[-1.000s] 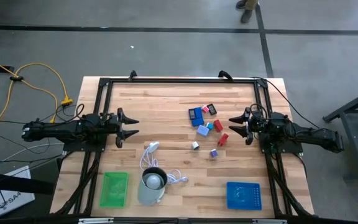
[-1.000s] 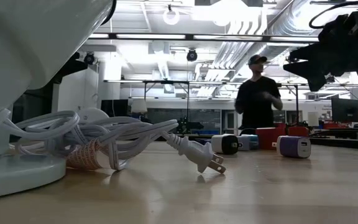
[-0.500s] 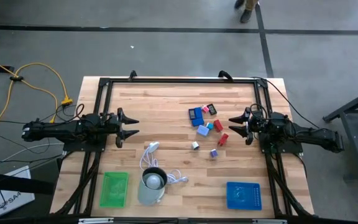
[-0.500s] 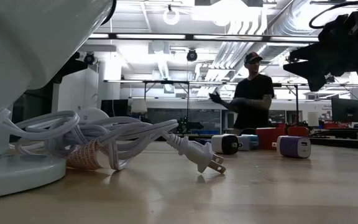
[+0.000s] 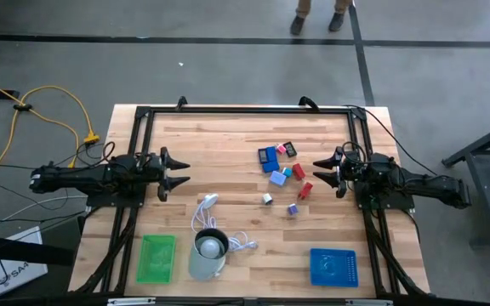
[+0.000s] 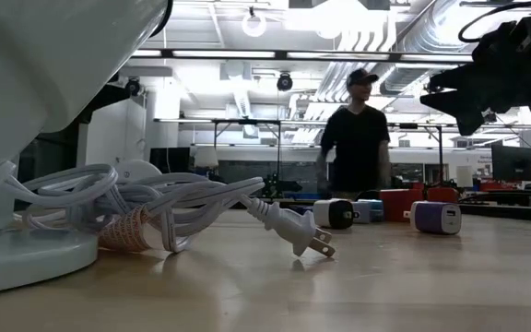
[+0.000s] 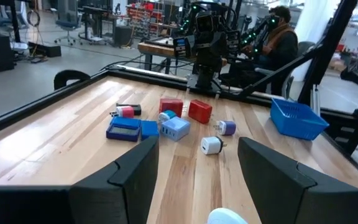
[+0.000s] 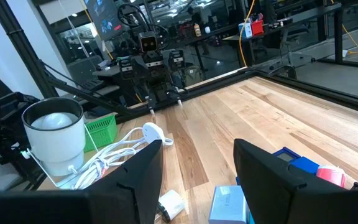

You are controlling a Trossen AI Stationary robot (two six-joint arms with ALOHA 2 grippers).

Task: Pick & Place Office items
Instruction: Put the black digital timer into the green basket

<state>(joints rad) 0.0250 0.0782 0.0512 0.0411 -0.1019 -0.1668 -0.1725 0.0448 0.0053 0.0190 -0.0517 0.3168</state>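
The office items lie as a loose cluster of small blue, pink, red, cyan, purple and white pieces on the wooden table, right of its middle; they also show in the left wrist view. My left gripper is open and empty at the table's left side, well away from them. My right gripper is open and empty, just right of a red piece, touching nothing.
A green tray and a blue tray sit near the front edge. A pale grey-green cup stands beside a white coiled cable. A black frame borders the table. A person stands beyond the far edge.
The right arm has kept still; the left has risen slightly. The person beyond the table's far edge has walked toward the left.
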